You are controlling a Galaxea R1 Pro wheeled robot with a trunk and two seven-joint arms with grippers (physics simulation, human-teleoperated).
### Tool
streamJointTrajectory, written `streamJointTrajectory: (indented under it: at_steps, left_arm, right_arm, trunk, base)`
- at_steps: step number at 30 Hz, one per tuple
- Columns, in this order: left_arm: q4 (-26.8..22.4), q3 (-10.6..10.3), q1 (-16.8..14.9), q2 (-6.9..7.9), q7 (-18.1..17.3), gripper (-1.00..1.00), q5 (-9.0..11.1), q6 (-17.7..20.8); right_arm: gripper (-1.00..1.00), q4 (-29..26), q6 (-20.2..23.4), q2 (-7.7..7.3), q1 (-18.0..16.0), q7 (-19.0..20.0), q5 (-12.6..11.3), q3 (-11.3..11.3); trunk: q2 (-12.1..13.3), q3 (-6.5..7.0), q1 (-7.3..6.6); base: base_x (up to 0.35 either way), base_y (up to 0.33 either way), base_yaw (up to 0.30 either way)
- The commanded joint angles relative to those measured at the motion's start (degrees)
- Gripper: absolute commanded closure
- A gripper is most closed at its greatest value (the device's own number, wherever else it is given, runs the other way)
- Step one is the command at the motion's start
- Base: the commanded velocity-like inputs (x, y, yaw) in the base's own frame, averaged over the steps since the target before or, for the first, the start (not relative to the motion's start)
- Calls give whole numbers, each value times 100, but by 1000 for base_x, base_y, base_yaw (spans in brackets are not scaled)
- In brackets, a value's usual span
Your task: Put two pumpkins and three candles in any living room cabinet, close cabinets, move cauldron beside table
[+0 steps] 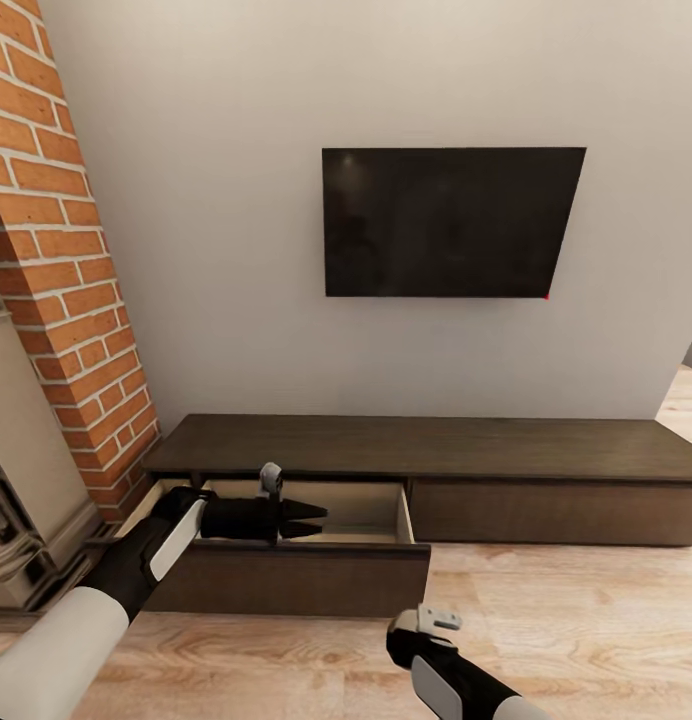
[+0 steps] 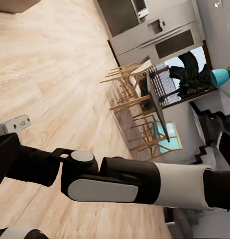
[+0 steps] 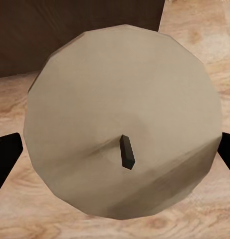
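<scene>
Fingers of the left gripper (image 1: pixel 311 520) stand apart, holding nothing, and hover over the open drawer (image 1: pixel 361 508) of the cabinet (image 1: pixel 546 448), reaching in from the robot's left. In the head view that drawer is pulled out at the cabinet's left end, its pale inside bare where it shows, while the drawer front to its right sits flush. Above the long dark unit a black TV screen (image 1: pixel 451 222) hangs on the grey wall, and a brick column (image 1: pixel 61 250) rises at the left.

Fingers (image 3: pixel 5 159) of the right gripper (image 3: pixel 119 154) show as dark edges on either side of a candle (image 3: pixel 122 122), a cream-white cylinder with a small dark wick (image 3: pixel 127 152) seen end-on, clamped between them. Behind the candle lie the wooden floor (image 3: pixel 194 30) and a dark brown panel. In the head view the right arm (image 1: pixel 456 670) is low at the front, over the floor before the cabinet.

The left wrist view looks along the floor toward a dining table with wooden chairs (image 2: pixel 139 104), with the right arm crossing in front.
</scene>
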Motion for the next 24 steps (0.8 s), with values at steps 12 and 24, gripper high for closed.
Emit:
streamJointTrajectory:
  at_steps: [12, 24]
  left_arm:
    - [-1183, 236, 32, 315, -80, -100, 16, 29]
    - [-1642, 248, 46, 380, -75, -100, 17, 29]
  right_arm:
    - [100, -2102, 1193, -55, 24, -1033, -44, -104]
    - [100, -3413, 3501, -36, -492, -2231, -71, -1861]
  trunk:
    - [-3, -6, -1]
    - [-3, -6, -1]
  base:
    - [0, 0, 0]
    - [0, 0, 0]
